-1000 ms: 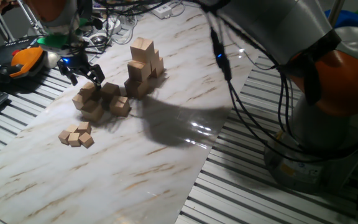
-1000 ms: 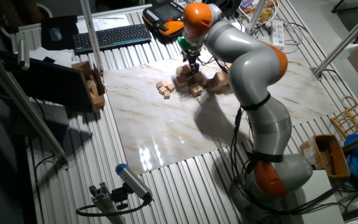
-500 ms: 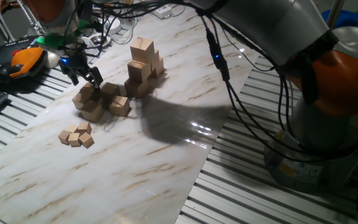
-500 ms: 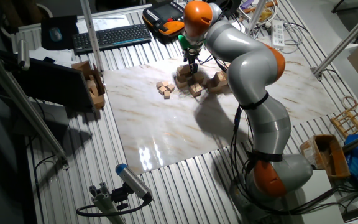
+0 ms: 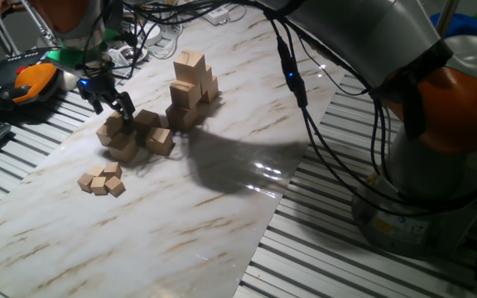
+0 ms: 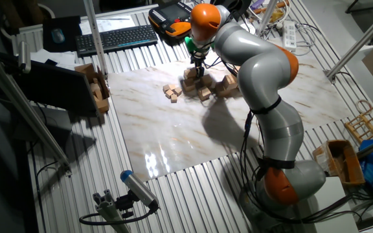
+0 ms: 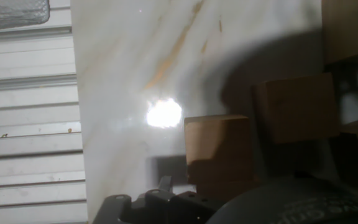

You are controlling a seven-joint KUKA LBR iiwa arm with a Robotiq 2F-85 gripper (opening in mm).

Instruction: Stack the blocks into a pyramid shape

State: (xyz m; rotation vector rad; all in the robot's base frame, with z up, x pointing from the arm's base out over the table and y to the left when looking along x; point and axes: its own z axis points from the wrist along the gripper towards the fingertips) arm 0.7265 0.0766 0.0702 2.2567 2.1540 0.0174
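A loose cluster of pale wooden blocks (image 5: pixel 131 134) lies on the marble board, also seen from the far side (image 6: pixel 193 80). A partial stack of blocks (image 5: pixel 191 88) stands to its right, three levels high (image 6: pixel 228 83). My gripper (image 5: pixel 113 106) hangs open right over the top block of the loose cluster (image 5: pixel 114 125), fingers spread to either side of it and not closed on it. From the other side the gripper (image 6: pixel 198 70) sits low over the same cluster. In the hand view one block (image 7: pixel 219 154) fills the middle, with two others (image 7: pixel 297 107) to its right.
Several much smaller wooden cubes (image 5: pixel 102 180) lie in front of the cluster (image 6: pixel 171 92). An orange-and-black pendant (image 5: pixel 28 83) and a keyboard (image 6: pixel 115 37) rest on the slatted table beyond the board. A wooden holder (image 6: pixel 94 86) stands at the board's left.
The gripper has eased slightly down and left over the loose cluster, staying open. The blocks have not moved.
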